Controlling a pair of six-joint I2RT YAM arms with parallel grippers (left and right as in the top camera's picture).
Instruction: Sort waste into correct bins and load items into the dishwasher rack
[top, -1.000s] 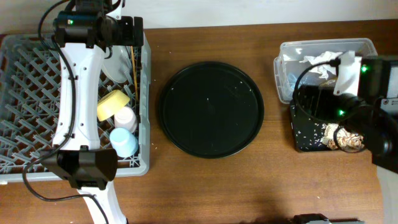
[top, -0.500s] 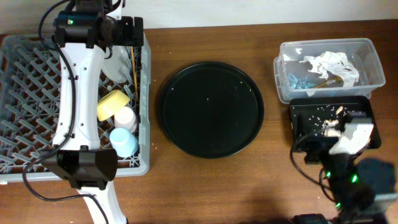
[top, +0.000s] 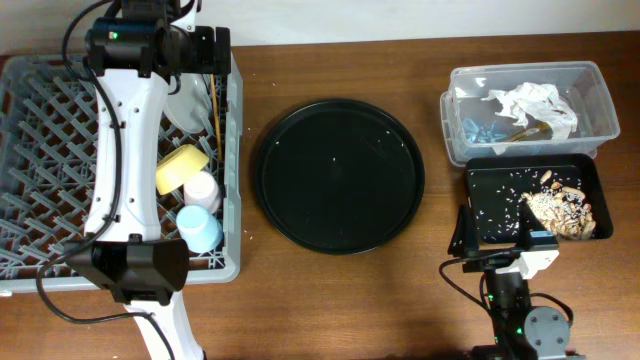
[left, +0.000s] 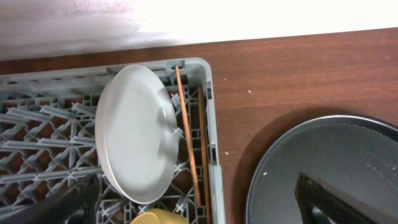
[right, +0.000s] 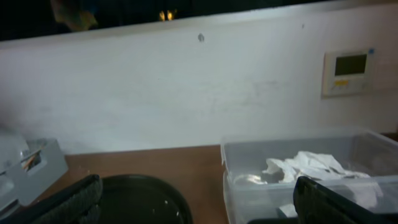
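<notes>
- Standing on edge between the pegs in the far corner of the dishwasher rack (top: 20, 275), the pale grey-green plate (left: 134, 134) is round, smooth and plain, and it leans a little.
- Two thin wooden chopsticks (left: 186, 137) lie just beside the plate, along the rack wall nearest the round black tray (top: 338, 175).
- Along that same side of the rack, a tilted yellow bowl (top: 180, 168), a small pink cup (top: 203, 188) and a small blue cup (top: 200, 228) sit close together in a row.
- The clear plastic box (top: 598, 100) holds crumpled white napkins (top: 530, 103) and some bluish bits (top: 478, 128).
- The shallow black tray (top: 485, 190), just beside the box, holds a clump of beige-brown food scraps (top: 562, 210) at one end, with pale crumbs scattered over the rest.
- The round black tray lies between the rack and the two bins, with a few pale specks on it.
- The left gripper (left: 198, 186) hangs over the rack's far corner with its jaws spread wide, holding nothing.
- The right gripper (right: 198, 190) is near the table's front edge, by the shallow black tray, with its jaws wide apart and nothing between them.
</notes>
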